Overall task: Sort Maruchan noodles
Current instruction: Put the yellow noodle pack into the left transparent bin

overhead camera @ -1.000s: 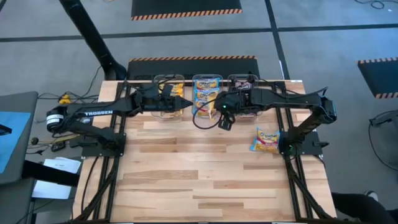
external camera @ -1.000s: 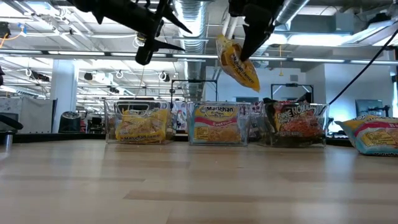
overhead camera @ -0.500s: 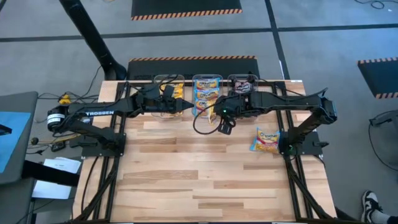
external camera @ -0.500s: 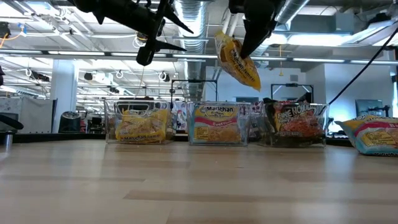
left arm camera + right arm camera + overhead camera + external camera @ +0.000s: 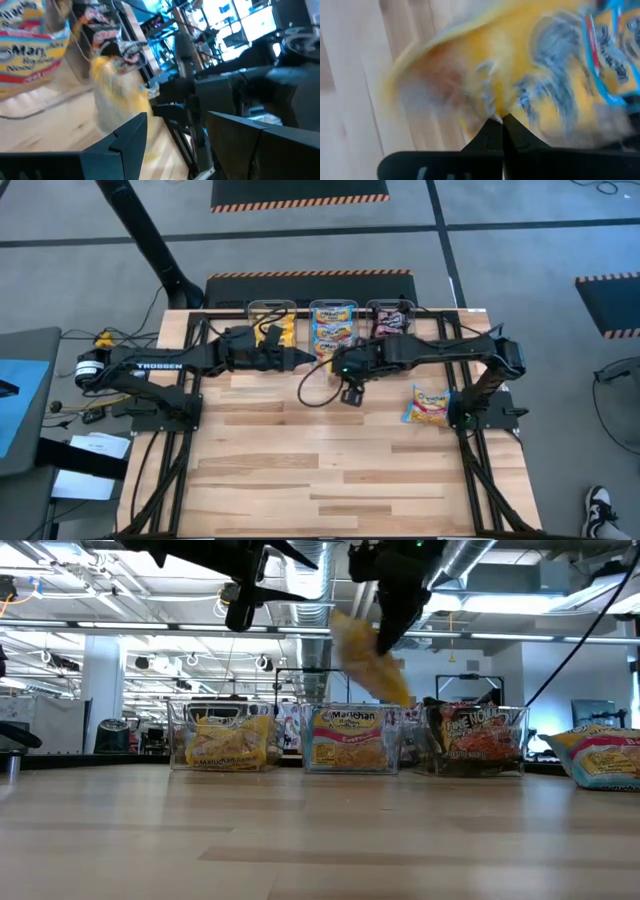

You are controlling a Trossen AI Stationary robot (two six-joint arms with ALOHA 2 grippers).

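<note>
My right gripper [image 5: 501,120] is shut on a yellow-orange noodle packet [image 5: 368,670] and carries it in the air in front of the middle bin [image 5: 333,320]. My left gripper [image 5: 303,358] is open and empty. It points level toward the table's right, just left of the packet, which shows blurred past its fingers [image 5: 117,90]. Three clear bins stand along the far edge: the left bin [image 5: 225,740] with yellow packets, the middle bin [image 5: 350,738] with pink-and-blue ones, the right bin [image 5: 478,738] with dark ones. My right gripper pinches the yellow-orange packet by one edge [image 5: 495,112] between its two shut fingers, coming from above and slanting down. The packet hangs tilted below the fingers, clear of the table and the bins.
One more light-blue packet [image 5: 428,405] lies flat on the table near the right arm's base. The near half of the wooden table [image 5: 340,480] holds nothing.
My right gripper has gone down and toward the table's left and near edge, and the hanging yellow-orange packet has swung along below it. My left gripper has swung a little toward the near edge, staying open.
</note>
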